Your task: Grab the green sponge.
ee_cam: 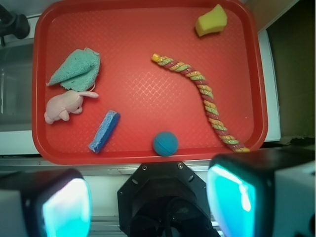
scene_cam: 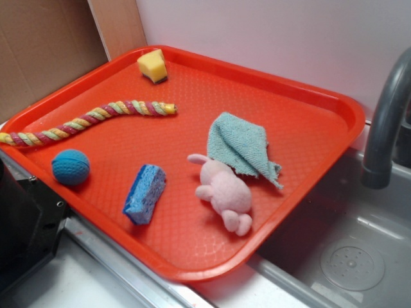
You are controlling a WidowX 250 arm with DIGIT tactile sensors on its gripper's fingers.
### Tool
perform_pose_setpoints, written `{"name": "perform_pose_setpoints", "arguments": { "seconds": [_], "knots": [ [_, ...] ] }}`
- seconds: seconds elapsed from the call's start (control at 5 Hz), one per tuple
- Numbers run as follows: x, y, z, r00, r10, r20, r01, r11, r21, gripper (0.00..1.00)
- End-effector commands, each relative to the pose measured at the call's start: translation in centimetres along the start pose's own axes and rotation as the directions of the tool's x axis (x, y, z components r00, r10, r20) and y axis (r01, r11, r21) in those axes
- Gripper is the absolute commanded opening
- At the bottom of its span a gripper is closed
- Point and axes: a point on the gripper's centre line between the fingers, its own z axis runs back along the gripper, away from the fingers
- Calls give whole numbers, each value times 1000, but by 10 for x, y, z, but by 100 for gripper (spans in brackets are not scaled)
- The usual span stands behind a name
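- Exterior view: green sponge (scene_cam: 153,65) sits at the far corner of the red tray (scene_cam: 321,128), close to the raised rim and well apart from everything else; yellow foam up, thin darker layer along its lower face.
- Between it and the near edge: multicoloured rope toy (scene_cam: 90,120) stretched across the left half, blue ball (scene_cam: 70,167) and blue sponge (scene_cam: 145,193) nearer the front, teal terry cloth (scene_cam: 241,146) lying just behind a pink plush toy (scene_cam: 225,194) to the right.
- No hand visible here; only a dark block at the lower left, too cropped to name. Grey faucet (scene_cam: 385,122) and sink basin (scene_cam: 347,256) off to the right, clear of any likely path.
- Wrist view: hand (ee_cam: 148,197) spread wide and empty, both pale fingers (ee_cam: 64,205) at the frame's bottom corners, hanging behind the near rim of the tray and high above it.
- Green sponge (ee_cam: 212,20) at the top right, far corner; rope toy (ee_cam: 202,94) curving down from the middle toward the near right rim, its far tip pointing away from the target.
- Best travelled forward and right while high, passing over the rope rather than dragging through it.
- Worth centring over the block before descending, fingers straddling the foam's narrower sides, not its sloped top.
- Rim close behind: descent better kept on the tray-centre side so no finger lands on the lip.
- Soft foam likely to compress; closing firmly and low on the block advised.
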Motion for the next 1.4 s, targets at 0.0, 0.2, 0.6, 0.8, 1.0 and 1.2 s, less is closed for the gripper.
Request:
{"name": "perform_pose_setpoints", "arguments": {
  "seconds": [0.0,0.2,0.6,0.8,1.0,1.2],
  "knots": [
    [0,0,0,1000,0,0,0,1000,0,100],
    [36,51,-52,965,241,-99,-227,965,133,100],
    [113,118,-126,828,561,2,-559,825,80,100],
    [132,138,-143,753,652,92,-656,755,19,100],
    [136,155,-148,709,694,124,-700,715,-1,100],
    [137,160,-144,690,708,148,-717,697,13,100]
  ]
}}
